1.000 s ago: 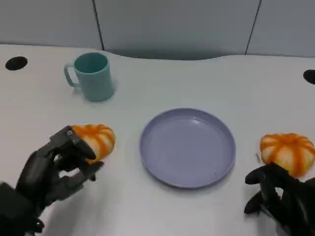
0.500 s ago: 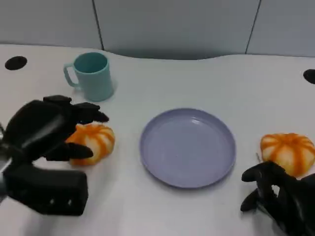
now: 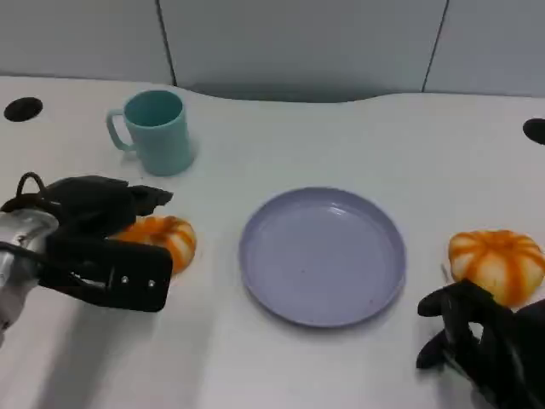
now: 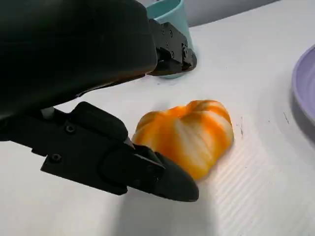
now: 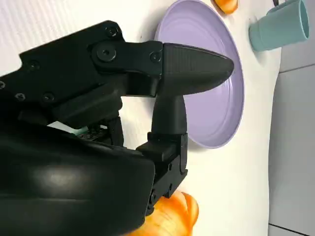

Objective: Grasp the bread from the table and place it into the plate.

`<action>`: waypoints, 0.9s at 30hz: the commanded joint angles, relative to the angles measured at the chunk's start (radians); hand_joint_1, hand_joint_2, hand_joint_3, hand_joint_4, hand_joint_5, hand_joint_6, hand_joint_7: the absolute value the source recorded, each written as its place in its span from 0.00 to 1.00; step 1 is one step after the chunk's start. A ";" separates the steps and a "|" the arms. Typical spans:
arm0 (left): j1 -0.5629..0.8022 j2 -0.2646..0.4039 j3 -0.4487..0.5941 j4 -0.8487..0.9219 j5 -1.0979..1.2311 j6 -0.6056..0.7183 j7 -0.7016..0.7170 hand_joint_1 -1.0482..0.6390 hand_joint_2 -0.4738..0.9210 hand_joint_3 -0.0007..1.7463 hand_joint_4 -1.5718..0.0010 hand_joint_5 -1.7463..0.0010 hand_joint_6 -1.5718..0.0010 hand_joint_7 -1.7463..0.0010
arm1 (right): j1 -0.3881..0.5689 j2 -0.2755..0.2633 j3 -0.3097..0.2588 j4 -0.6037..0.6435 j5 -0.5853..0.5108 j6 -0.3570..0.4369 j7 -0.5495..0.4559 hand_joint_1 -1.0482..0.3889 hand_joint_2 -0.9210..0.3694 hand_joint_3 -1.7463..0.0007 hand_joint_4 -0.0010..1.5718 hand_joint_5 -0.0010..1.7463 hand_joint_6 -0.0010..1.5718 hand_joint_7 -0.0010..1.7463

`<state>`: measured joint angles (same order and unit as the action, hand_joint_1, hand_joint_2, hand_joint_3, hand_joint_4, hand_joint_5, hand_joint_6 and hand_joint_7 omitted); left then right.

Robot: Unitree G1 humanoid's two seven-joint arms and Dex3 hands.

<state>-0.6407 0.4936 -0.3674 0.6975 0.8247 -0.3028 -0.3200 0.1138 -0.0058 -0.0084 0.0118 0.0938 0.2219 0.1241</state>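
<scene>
Left hand [image 3: 102, 223]: poised over bread [image 3: 162, 240], fingers spread either side, not closing, holding nothing; placement suggests pre-grasp straddle.
Bread: on table [image 3: 341, 136], under and just beside left fingers [image 4: 147, 169], left of plate [image 3: 322, 254]; contact uncertain.
Right hand [image 3: 481, 341]: low near second bread [image 3: 498, 262], fingers loosely curled, grips nothing; likely idle.
Cup [image 3: 153, 130]: behind bread.
</scene>
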 commanded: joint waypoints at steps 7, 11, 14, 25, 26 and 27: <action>-0.187 -0.171 -0.136 0.500 0.003 0.049 0.191 0.12 1.00 0.01 0.99 0.99 0.93 0.99 | 0.022 -0.013 -0.001 -0.023 -0.008 0.006 -0.006 0.51 0.00 0.66 0.34 1.00 0.25 0.95; -0.199 -0.211 -0.171 0.591 0.003 0.059 0.256 0.14 0.99 0.00 0.96 0.98 0.91 0.99 | 0.030 -0.010 -0.001 -0.038 -0.012 0.020 -0.014 0.51 0.00 0.66 0.34 1.00 0.25 0.95; -0.193 -0.235 -0.179 0.621 -0.009 0.074 0.288 0.17 0.98 0.00 0.93 0.97 0.88 0.98 | 0.035 -0.009 -0.002 -0.045 -0.011 0.023 -0.018 0.51 0.00 0.67 0.34 1.00 0.25 0.95; -0.148 -0.254 -0.185 0.645 -0.043 0.041 0.517 0.49 0.97 0.02 0.58 0.01 0.71 0.01 | 0.056 -0.007 -0.007 -0.072 -0.002 0.032 -0.021 0.52 0.00 0.66 0.36 1.00 0.26 0.94; -0.143 -0.254 -0.179 0.646 -0.052 0.035 0.529 0.49 0.98 0.02 0.56 0.00 0.69 0.01 | 0.056 -0.006 -0.007 -0.073 -0.002 0.032 -0.021 0.52 0.00 0.66 0.36 1.00 0.26 0.94; -0.138 -0.254 -0.170 0.647 -0.065 0.029 0.536 0.49 0.99 0.03 0.55 0.00 0.69 0.00 | 0.058 -0.006 -0.006 -0.076 -0.002 0.032 -0.022 0.52 0.00 0.66 0.36 1.00 0.26 0.94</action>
<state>-0.8253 0.2399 -0.5360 1.3246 0.7721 -0.2597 0.2067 0.1634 -0.0059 -0.0093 -0.0529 0.0879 0.2463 0.1074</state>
